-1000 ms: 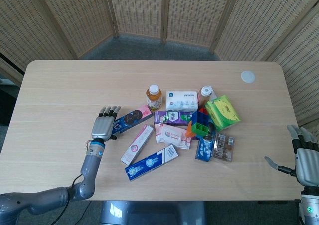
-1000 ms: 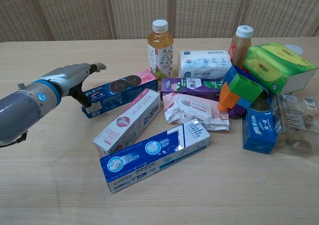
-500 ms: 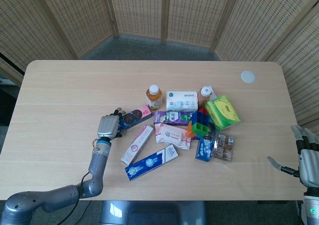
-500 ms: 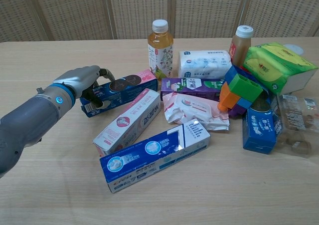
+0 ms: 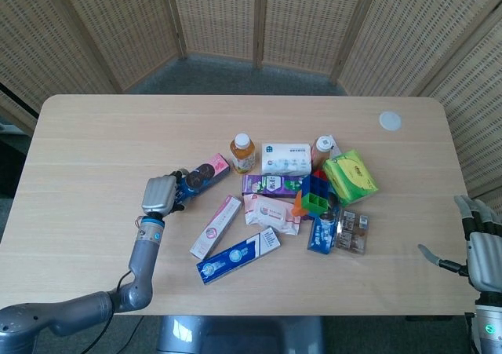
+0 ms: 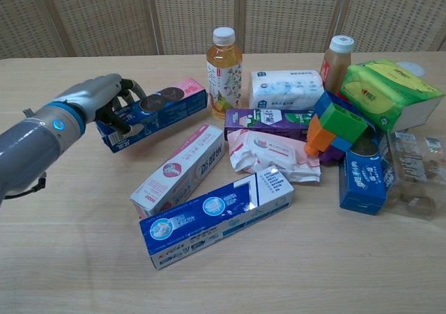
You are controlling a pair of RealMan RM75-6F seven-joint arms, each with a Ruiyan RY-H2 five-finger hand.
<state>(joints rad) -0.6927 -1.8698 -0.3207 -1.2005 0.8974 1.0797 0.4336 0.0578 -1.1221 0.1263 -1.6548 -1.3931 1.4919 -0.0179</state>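
From the head view, the left hand (image 5: pixel 159 195) grips one end of a blue-and-pink cookie box (image 5: pixel 200 174), judged mid-lift and next needing a clear carry, while the right hand (image 5: pixel 480 248) rests spread and idle; chest view shows the box tilted, raised beside the hand.
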